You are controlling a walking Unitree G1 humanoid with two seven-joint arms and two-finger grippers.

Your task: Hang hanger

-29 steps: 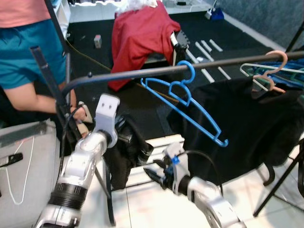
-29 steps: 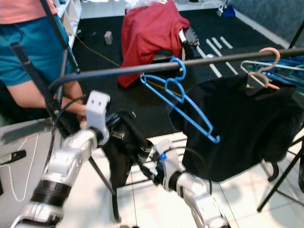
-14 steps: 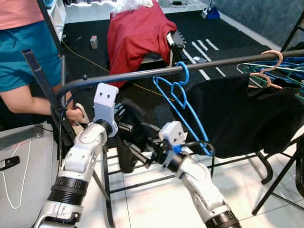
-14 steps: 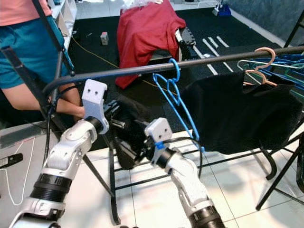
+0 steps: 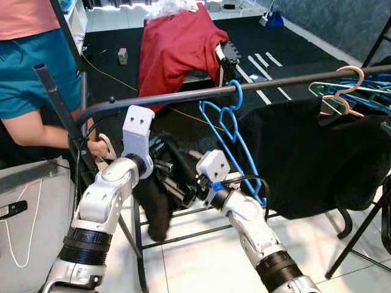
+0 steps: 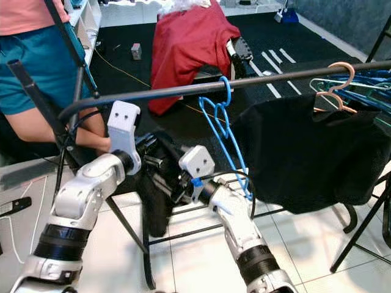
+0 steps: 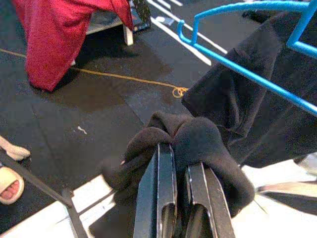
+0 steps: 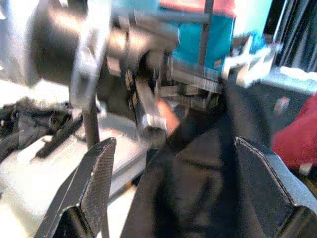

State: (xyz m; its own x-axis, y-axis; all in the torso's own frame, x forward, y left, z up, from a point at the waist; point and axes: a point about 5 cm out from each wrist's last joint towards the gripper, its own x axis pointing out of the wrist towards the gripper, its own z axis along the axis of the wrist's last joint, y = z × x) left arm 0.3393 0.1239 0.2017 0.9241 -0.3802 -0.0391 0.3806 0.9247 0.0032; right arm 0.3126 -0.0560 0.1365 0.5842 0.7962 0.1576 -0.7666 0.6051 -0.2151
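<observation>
A blue hanger (image 5: 237, 137) hangs by its hook on the black rail (image 5: 177, 97), turned nearly edge-on. Below the rail, my left gripper (image 7: 179, 156) is shut on a bunched black garment (image 7: 198, 144), which droops down toward the floor (image 5: 153, 210). My right gripper (image 8: 171, 163) is open, its fingers (image 8: 94, 183) spread wide on either side of the same black cloth, just beside the left gripper (image 5: 171, 176). In the head views the right gripper (image 5: 193, 188) sits left of the blue hanger's lower end.
A black shirt (image 5: 317, 152) hangs on the rail to the right, with a pink hanger (image 5: 347, 82) and teal hangers beyond. A person (image 5: 30, 67) stands at the left beside the rack's post. A red cloth (image 5: 174, 43) covers a chair behind. Rack legs cross the tiled floor.
My right arm has risen from low by the floor up to the cloth held by the left gripper. The blue hanger has swung from side-on to nearly edge-on. The camera has shifted slightly.
</observation>
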